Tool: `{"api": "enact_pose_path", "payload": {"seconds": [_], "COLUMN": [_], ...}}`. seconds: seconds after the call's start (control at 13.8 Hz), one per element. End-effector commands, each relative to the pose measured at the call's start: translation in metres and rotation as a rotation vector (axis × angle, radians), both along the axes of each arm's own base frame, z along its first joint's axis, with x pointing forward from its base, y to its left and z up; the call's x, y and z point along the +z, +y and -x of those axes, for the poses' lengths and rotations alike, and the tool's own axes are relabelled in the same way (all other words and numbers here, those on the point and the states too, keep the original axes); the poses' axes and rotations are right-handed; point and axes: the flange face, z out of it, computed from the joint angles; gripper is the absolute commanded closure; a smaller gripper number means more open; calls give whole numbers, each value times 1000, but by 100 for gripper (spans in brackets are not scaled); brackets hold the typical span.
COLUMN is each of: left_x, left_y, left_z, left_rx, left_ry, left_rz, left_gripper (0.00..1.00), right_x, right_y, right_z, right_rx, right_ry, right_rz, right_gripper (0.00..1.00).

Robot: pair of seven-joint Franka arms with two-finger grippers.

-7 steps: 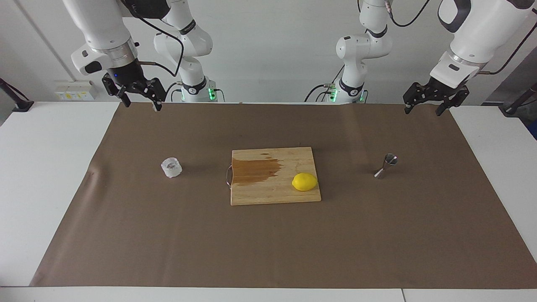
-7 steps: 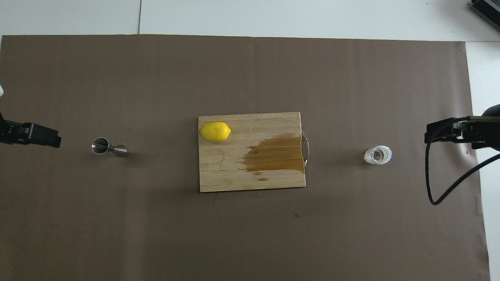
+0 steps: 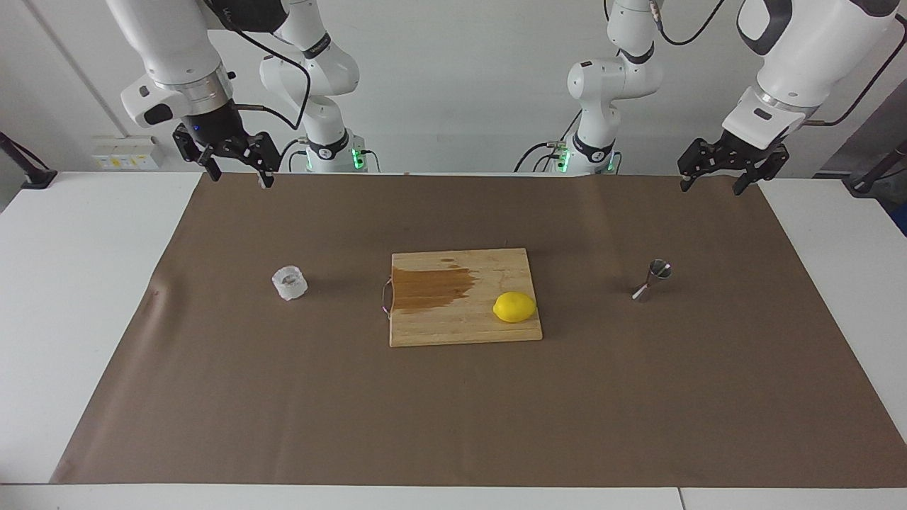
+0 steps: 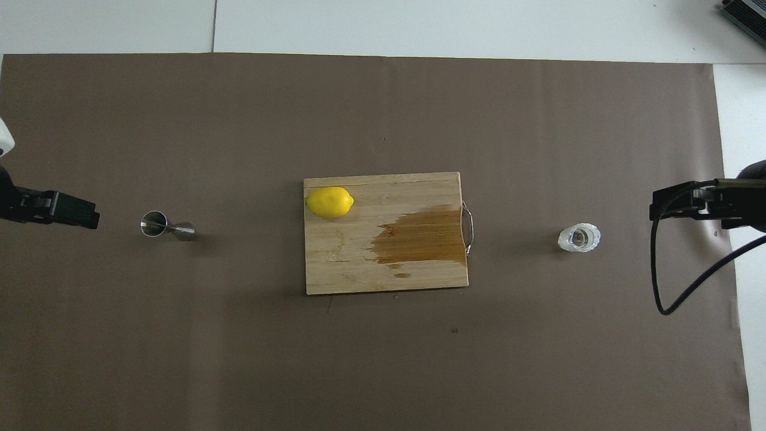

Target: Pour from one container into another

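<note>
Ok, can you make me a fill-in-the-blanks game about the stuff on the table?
1. The yellow lemon lies on the wooden ____.
2. The glass tumbler stands toward the ____ arm's end of the table.
3. The steel jigger stands ____, not tipped over.
4. Both tools hang in the air holding ____.

Missing words: board; right; upright; nothing

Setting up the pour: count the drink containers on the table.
2. The glass tumbler stands on the brown mat toward the right arm's end; the steel jigger stands toward the left arm's end. Nothing seems hidden.
</note>
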Motion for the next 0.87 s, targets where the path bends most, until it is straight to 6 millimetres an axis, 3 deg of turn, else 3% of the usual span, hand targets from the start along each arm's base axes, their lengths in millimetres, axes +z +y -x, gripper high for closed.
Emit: {"api": "enact_pose_path", "payload": {"seconds": [0.0, 0.58, 0.8], "left_x": [4, 6, -3], "left_y": [3, 12, 11], "left_z": [7, 6, 12], "left_rx": [10, 15, 45], "left_ry": [6, -8, 11], "left_rz": [-3, -11, -15], "left_gripper": [0, 0, 0], "right_x": [0, 0, 0], "right_y": [0, 0, 0], "right_z": [8, 8, 9], "right_rx": [32, 30, 30], "right_ry": [-11, -11, -7], "right_rz": [-9, -10, -8], "right_gripper": [0, 0, 0]}}
